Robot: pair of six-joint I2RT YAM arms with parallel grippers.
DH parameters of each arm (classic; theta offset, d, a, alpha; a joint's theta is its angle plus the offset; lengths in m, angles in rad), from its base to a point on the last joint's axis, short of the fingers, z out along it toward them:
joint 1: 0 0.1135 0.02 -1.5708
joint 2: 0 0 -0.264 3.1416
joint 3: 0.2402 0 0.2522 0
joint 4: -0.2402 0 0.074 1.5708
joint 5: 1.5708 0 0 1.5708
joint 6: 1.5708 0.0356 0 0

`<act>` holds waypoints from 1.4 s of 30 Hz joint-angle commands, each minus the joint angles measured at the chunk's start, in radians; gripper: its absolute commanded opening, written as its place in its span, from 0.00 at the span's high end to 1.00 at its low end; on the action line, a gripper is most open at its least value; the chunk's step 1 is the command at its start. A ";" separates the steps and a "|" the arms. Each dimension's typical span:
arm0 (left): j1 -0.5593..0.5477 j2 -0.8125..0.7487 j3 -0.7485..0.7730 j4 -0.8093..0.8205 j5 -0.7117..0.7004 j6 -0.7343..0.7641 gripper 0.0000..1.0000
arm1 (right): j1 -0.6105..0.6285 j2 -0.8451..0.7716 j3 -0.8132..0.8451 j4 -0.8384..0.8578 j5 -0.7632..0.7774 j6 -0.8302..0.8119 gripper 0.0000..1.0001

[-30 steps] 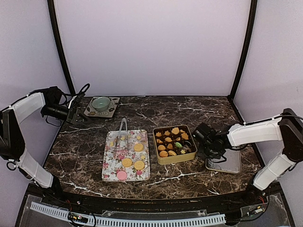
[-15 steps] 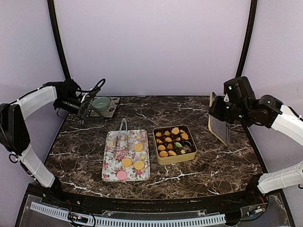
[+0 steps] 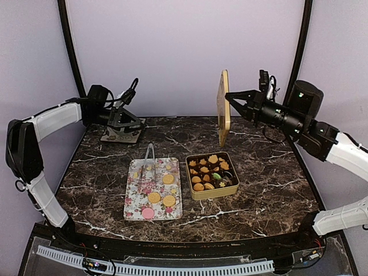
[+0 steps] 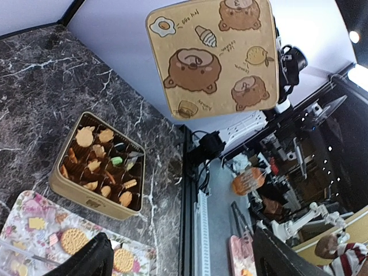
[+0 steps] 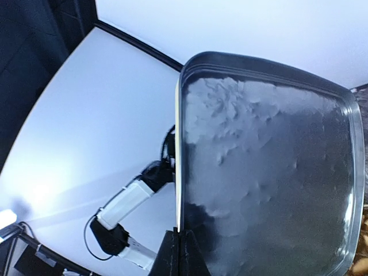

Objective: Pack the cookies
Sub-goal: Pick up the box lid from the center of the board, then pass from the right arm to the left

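My right gripper (image 3: 229,96) is clamped on the bear-printed lid (image 3: 223,106), held upright above the dark marble table (image 3: 259,190). My left gripper (image 3: 130,94) stands open near the lavender back wall (image 3: 184,52). The cookies (image 3: 168,200) lie on the flowered tray (image 3: 135,204) and in the gold tin (image 3: 214,194).

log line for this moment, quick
right gripper: shut on lid, upright in air | left gripper: open, back left | tin: uncovered | cookies: some on tray
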State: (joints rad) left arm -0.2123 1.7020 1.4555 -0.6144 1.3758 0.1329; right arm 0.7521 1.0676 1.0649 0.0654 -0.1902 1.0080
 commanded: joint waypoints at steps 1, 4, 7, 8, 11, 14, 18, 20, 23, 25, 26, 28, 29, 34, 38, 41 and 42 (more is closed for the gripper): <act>-0.022 -0.088 -0.146 0.671 0.093 -0.634 0.14 | 0.006 0.085 -0.051 0.633 -0.222 0.200 1.00; -0.051 -0.087 -0.310 1.367 0.102 -1.142 0.14 | 0.033 0.162 -0.059 0.846 -0.233 0.266 1.00; -0.086 -0.015 -0.341 1.772 0.100 -1.444 0.16 | 0.052 0.249 -0.042 1.051 -0.245 0.342 1.00; -0.092 0.000 -0.339 1.838 0.091 -1.480 0.16 | 0.061 0.274 -0.028 1.109 -0.246 0.369 1.00; -0.112 0.022 -0.317 1.961 0.056 -1.559 0.16 | 0.084 0.353 0.016 1.180 -0.242 0.396 1.00; -0.131 0.043 -0.273 2.045 0.024 -1.624 0.16 | 0.101 0.447 0.050 1.308 -0.235 0.462 1.00; -0.134 0.067 -0.240 2.142 -0.009 -1.714 0.18 | 0.117 0.518 0.081 1.400 -0.234 0.515 1.00; -0.137 0.067 -0.238 2.182 -0.013 -1.736 0.18 | 0.125 0.533 0.112 1.400 -0.231 0.514 1.00; -0.140 0.065 -0.243 2.189 -0.017 -1.740 0.20 | 0.137 0.585 0.126 1.445 -0.224 0.543 1.00; -0.141 0.064 -0.240 2.206 -0.018 -1.759 0.22 | 0.139 0.614 0.130 1.470 -0.227 0.571 1.00; -0.141 0.064 -0.237 2.215 -0.018 -1.766 0.25 | 0.139 0.620 0.127 1.480 -0.226 0.576 1.00; -0.141 0.054 -0.232 2.209 -0.016 -1.773 0.31 | 0.140 0.630 0.118 1.484 -0.220 0.580 1.00; -0.141 0.051 -0.228 2.205 -0.015 -1.774 0.36 | 0.141 0.635 0.120 1.482 -0.222 0.583 1.00; -0.141 0.030 -0.212 2.187 -0.006 -1.770 0.50 | 0.142 0.647 0.129 1.467 -0.235 0.586 1.00; -0.139 0.020 -0.216 2.180 0.001 -1.763 0.59 | 0.143 0.623 0.119 1.410 -0.246 0.549 1.00; -0.140 0.013 -0.225 2.177 0.008 -1.762 0.74 | 0.142 0.615 0.116 1.387 -0.265 0.542 1.00; -0.140 0.010 -0.229 2.178 0.012 -1.761 0.78 | 0.143 0.611 0.111 1.376 -0.272 0.538 1.00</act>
State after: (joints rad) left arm -0.3473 1.7683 1.2186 1.5249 1.3712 -1.6329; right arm 0.8886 1.7161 1.1652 1.4422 -0.4324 1.5726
